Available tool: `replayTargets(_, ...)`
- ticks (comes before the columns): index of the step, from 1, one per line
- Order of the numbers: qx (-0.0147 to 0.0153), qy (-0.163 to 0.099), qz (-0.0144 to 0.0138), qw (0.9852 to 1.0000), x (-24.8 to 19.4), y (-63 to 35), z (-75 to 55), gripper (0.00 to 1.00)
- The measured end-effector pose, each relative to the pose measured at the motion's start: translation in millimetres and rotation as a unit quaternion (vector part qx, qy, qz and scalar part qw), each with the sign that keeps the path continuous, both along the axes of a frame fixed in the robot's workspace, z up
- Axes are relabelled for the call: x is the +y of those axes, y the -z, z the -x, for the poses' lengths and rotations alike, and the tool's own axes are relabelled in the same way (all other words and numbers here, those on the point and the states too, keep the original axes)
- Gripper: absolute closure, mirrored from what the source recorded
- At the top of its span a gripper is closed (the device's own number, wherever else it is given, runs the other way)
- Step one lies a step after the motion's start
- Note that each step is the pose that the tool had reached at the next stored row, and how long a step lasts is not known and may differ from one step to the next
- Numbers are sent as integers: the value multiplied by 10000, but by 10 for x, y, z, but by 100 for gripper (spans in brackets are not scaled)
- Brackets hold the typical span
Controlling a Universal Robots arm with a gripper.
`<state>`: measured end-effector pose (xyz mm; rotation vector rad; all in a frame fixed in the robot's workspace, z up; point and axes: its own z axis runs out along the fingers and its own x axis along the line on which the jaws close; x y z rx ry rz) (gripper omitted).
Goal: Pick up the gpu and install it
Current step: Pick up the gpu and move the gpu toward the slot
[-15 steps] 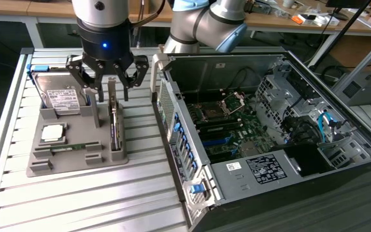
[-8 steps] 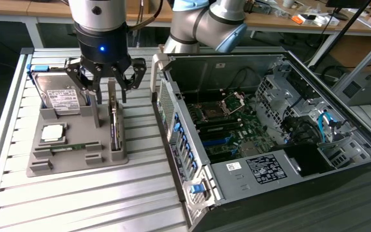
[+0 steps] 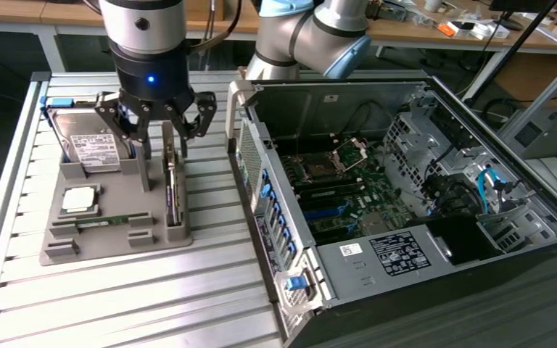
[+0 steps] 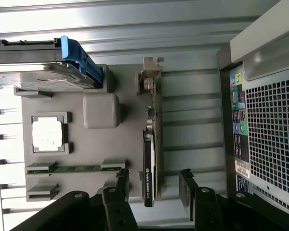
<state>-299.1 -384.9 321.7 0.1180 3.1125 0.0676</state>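
The gpu (image 3: 171, 190) stands on its long edge in a slot of the grey parts tray (image 3: 114, 250), its silver bracket at the far end. In the wrist view the gpu (image 4: 149, 149) shows edge-on as a thin dark board. My gripper (image 3: 162, 138) hangs just above the card's near part, open. Seen from the wrist, the gripper (image 4: 154, 182) has one black finger on each side of the card's near end, neither touching it.
The tray also holds a silver hard drive (image 3: 90, 143), a processor (image 3: 79, 199) and a green memory stick (image 3: 114, 220). The open computer case (image 3: 405, 196) lies close on the exterior view's right of the tray, on a slatted metal table (image 3: 162, 304).
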Motion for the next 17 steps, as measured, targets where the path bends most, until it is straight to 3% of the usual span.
replayTargets(17, -1, 0, 0, 10000, 43, 135, 56, 46)
